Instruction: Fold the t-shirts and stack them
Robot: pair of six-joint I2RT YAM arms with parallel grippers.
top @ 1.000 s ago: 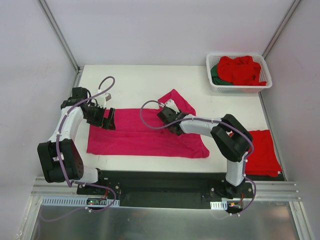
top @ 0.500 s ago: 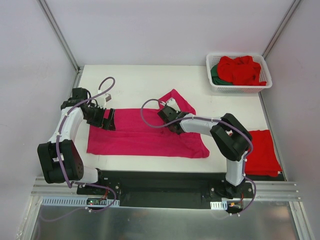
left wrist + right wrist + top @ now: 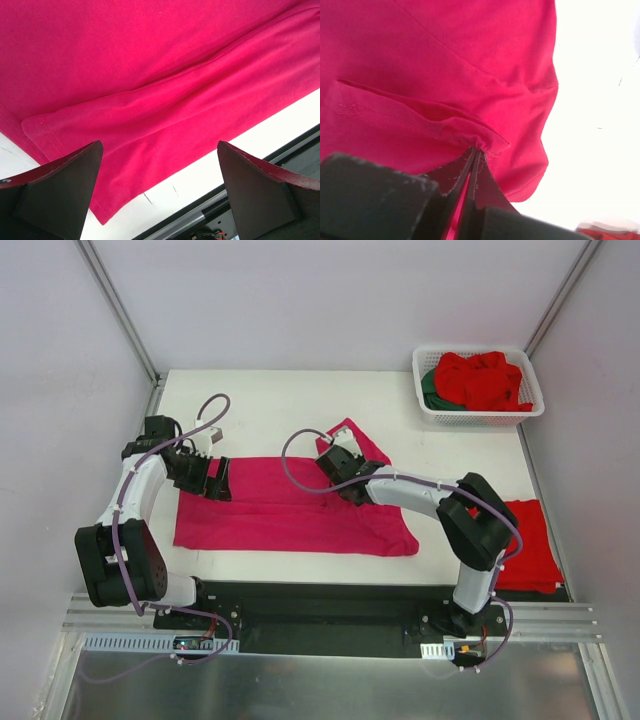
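A magenta-pink t-shirt (image 3: 290, 515) lies spread across the table's middle, with a flap folded up at its far edge. My right gripper (image 3: 335, 465) is at that flap. In the right wrist view it (image 3: 476, 150) is shut on a bunched hem fold of the magenta t-shirt (image 3: 445, 65). My left gripper (image 3: 215, 480) hovers over the shirt's left end. In the left wrist view it (image 3: 160, 147) is open, with nothing between its fingers, above the shirt's (image 3: 150, 65) corner. A folded bright red t-shirt (image 3: 525, 540) lies at the near right.
A white slotted basket (image 3: 478, 415) stands at the far right corner, holding crumpled red t-shirts (image 3: 485, 380) and a dark green one (image 3: 430, 388). Grey walls enclose the table on three sides. The black mounting rail (image 3: 320, 605) runs along the near edge.
My right gripper has shut on the shirt's hem fold and shifted slightly toward the far side, its elbow swinging right. The left arm has not moved.
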